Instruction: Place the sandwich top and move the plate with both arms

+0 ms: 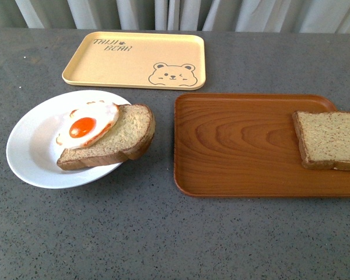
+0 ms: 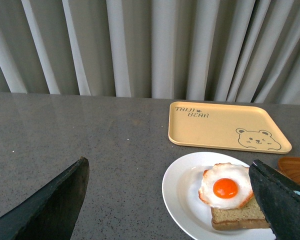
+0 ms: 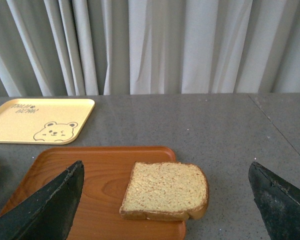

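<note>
— Which arm should take the top slice?

— My right. The squarish slice of speckled brown wholemeal bread point(image 3: 165, 190) lies flat on the brown wood-grain tray point(image 3: 110, 185). It is ahead of my right fingers point(image 3: 45, 210) and below them, roughly centred in their gap. Those fingers stand wide apart and hold nothing.

— How does it lie?

— It is nearly square. Its slightly longer side seems to run across the gap, so I judge that turning the wrist might give a narrower bite.

— And your left?

— My left fingers point(image 2: 50, 205) are also spread wide and empty. The round white shallow plate point(image 2: 182, 200) sits ahead of them, off towards the finger on the tray side. It carries the dome-edged brown bread slice point(image 2: 235, 217) with the white-and-orange fried egg point(image 2: 225, 187) on top. The top slice lies well apart from the plate, beyond it from my left fingers, so the right arm is clearly nearer.
</note>
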Controlling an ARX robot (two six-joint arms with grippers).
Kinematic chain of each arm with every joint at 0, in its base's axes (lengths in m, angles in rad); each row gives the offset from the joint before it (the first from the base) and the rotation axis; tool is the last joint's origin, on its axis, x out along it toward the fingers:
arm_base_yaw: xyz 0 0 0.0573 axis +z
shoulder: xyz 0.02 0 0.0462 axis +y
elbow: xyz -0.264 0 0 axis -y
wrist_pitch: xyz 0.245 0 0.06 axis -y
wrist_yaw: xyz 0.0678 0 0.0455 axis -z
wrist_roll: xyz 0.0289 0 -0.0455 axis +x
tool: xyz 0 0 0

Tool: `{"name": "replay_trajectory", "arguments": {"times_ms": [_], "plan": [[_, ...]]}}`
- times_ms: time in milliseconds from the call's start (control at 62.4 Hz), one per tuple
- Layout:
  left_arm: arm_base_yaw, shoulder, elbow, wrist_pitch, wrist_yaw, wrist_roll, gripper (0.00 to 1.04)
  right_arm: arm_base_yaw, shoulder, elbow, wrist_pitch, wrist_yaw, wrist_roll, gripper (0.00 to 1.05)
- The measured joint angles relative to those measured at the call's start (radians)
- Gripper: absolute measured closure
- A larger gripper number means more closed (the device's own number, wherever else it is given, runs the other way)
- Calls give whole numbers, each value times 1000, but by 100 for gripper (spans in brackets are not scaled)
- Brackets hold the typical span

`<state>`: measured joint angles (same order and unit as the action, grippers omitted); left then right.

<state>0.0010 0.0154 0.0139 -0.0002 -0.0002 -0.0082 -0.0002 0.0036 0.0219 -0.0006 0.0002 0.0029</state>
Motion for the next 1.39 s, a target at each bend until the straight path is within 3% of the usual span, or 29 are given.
{"name": "replay_trajectory", "arguments": {"times_ms": [1186, 1234, 1298, 1394], "plan": [[0, 0, 0, 0, 0, 0, 9, 0, 2, 2, -2, 0, 0, 9], [0, 0, 0, 0, 0, 0, 9, -23, 56, 44, -117, -69, 5, 9], [0, 0, 0, 0, 2, 0, 9, -131, 332, 183, -372, -177, -19, 9], [0, 0, 0, 0, 0, 0, 9, -248, 623, 237, -227, -180, -69, 9]]}}
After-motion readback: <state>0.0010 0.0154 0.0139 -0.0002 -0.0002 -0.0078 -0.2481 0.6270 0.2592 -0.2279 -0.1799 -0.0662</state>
